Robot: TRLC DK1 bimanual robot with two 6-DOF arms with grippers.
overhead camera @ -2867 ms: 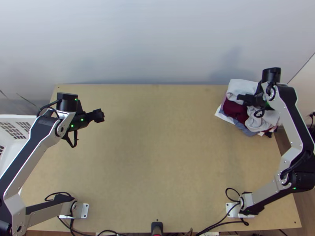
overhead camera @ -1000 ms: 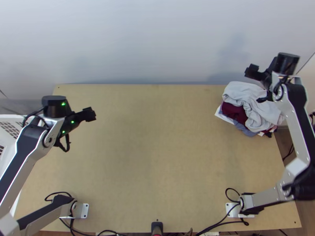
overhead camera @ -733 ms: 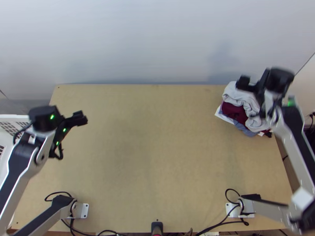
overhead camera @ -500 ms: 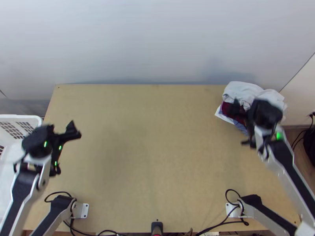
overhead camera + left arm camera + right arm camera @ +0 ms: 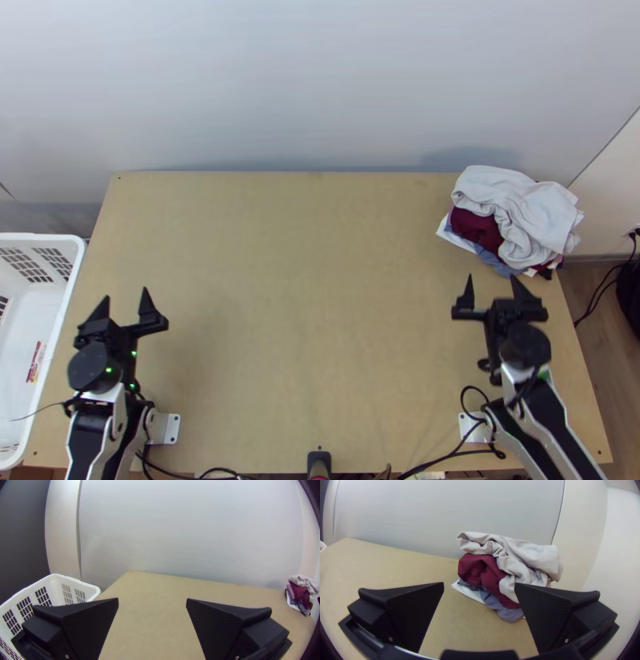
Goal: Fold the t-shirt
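In the top view, the left gripper (image 5: 125,296) is spread wide over the near left part of the table (image 5: 304,280), with nothing held between its fingers. The white basket (image 5: 70,292) stands just to its left. The right gripper (image 5: 492,278) is over the right side of the table, also wide apart and empty. Beyond it and a little to its right, near the far right corner, lies the heap of clothes (image 5: 552,212), apart from its fingertips. Pale grey cloth (image 5: 520,204) is bunched on top, with dark red cloth (image 5: 478,228) under it and some blue-grey cloth (image 5: 502,266) lower down.

In the left wrist view, the left gripper's two fingers stand well apart with bare table between them. The basket is close by on one side of the gripper, and the heap is far off past the other.

In the right wrist view, the right gripper's fingers are likewise well apart, gripping nothing. The heap is in front of them, all crumpled, the grey cloth draped over the red. A flat white edge (image 5: 468,592) pokes out beneath. The t-shirt is probably somewhere in this heap, though I can't tell which piece it is.
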